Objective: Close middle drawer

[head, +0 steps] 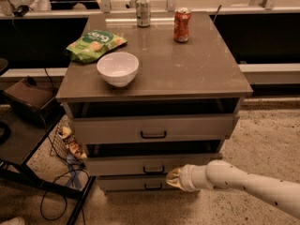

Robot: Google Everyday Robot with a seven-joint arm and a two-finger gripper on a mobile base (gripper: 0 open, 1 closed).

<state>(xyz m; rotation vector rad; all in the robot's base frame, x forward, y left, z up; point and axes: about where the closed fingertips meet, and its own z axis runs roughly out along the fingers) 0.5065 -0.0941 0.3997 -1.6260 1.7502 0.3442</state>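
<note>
The middle drawer [140,165] is the grey cabinet's second of three, with a flat front and a small black bar handle [153,169]. It stands nearly pushed in, its front a little proud of the cabinet, with a dark gap above it. My gripper [172,177], at the end of the white arm coming in from the lower right, is at the drawer front's lower edge, just right of the handle. The taller top drawer [152,128] sticks out slightly. The lowest drawer [136,184] sits below.
On the cabinet top are a white bowl [117,68], a green snack bag [95,43], a silver can [143,10] and a red can [182,25]. A black stand [28,144], cables and a wire basket of snacks [69,142] are on the floor at left.
</note>
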